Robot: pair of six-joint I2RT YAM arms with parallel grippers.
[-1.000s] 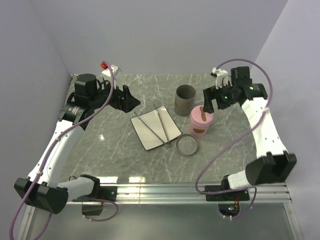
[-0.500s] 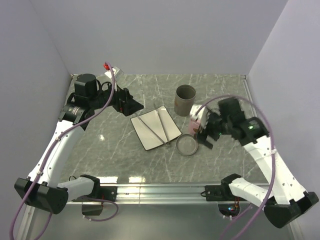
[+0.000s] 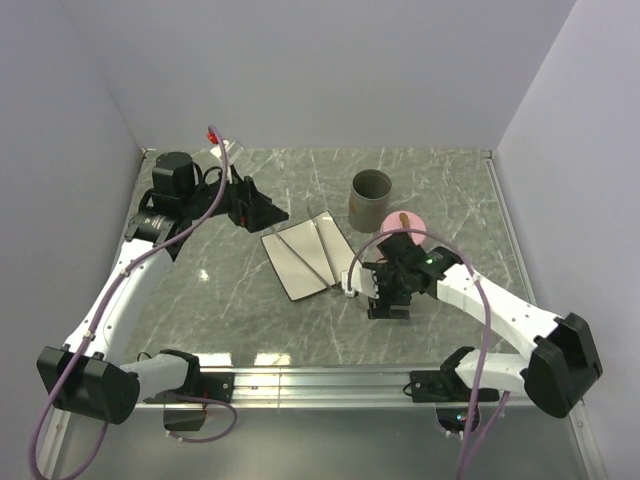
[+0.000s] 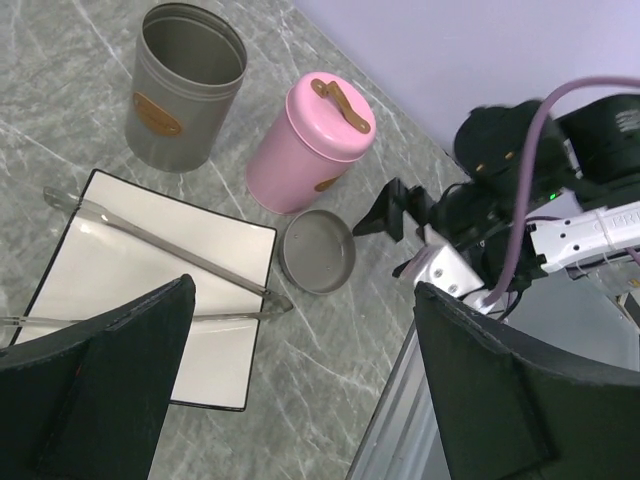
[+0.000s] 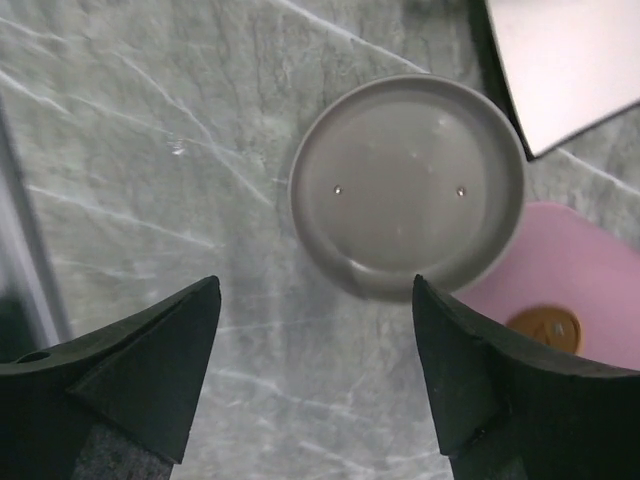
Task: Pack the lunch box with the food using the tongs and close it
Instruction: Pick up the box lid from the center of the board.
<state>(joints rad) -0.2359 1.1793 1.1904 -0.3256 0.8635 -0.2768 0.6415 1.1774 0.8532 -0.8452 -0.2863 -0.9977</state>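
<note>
The lunch box, a grey round tin [image 3: 371, 198] [image 4: 187, 85], stands open at the back. Its grey lid [image 5: 408, 185] [image 4: 318, 250] lies flat on the table in front of it. My right gripper [image 3: 388, 298] [image 5: 315, 285] hangs open just above the lid's near rim, holding nothing. The thin silver tongs [image 3: 322, 255] [image 4: 170, 250] lie in a narrow V on a white square plate [image 3: 295, 272]. By the plate's far left corner my left gripper [image 3: 262, 208] [image 4: 302, 290] hovers wide open and empty. The food is out of view.
A pink canister [image 3: 403, 226] [image 4: 310, 140] with a brown handle on its closed lid stands right of the grey tin, close behind the right gripper. A metal rail [image 3: 330, 375] runs along the table's near edge. Walls close in the back and both sides.
My right arm swung from above the pink canister down and toward the near left, over the grey lid, and its jaws narrowed a little. The left arm barely moved.
</note>
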